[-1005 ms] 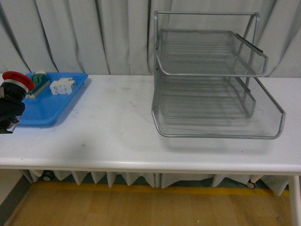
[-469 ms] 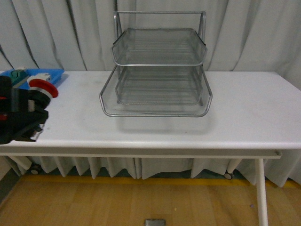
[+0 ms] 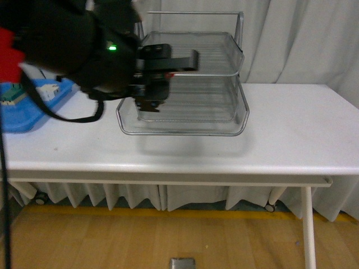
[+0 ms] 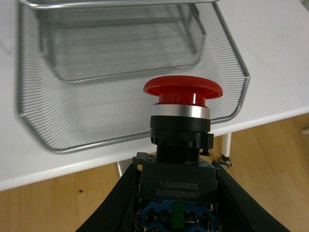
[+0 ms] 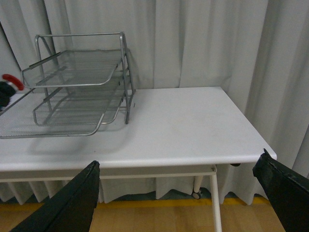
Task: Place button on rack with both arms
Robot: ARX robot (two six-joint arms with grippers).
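Now the button [image 4: 179, 140] is up off the table [image 3: 291, 123], held between the fingers of your left gripper [image 4: 176, 174]. The jaws clamp its boxy black body on both sides, and the red mushroom cap stands clear, straight out ahead of the fingertips. Nothing touches the cap.

Just past the cap lies the rack [image 4: 96, 111]: the wide mesh floor of its lowest tier spreads out beyond the fingers, with the front rim curving round close by. From the front, your left gripper [image 3: 162, 73] hangs before the rack's [image 3: 224, 120] left half, at about the height of the upper tiers, and the arm's bulk hides much of it. The right wrist view catches the red cap [image 5: 10, 81] at the picture's edge, above the lowest tier's outer rim. I can't tell whether it is fully over the mesh.

Your right gripper [image 5: 178, 162] is spread wide and holds nothing. It sits well apart from the rack [image 5: 77, 72], looking across bare table.

So I read this as the carry stage, nearly at the drop. The next move calls for getting the body squarely over the mesh, lowering until it seats, then opening the fingers. Watch the front rim and the tier above as you go.
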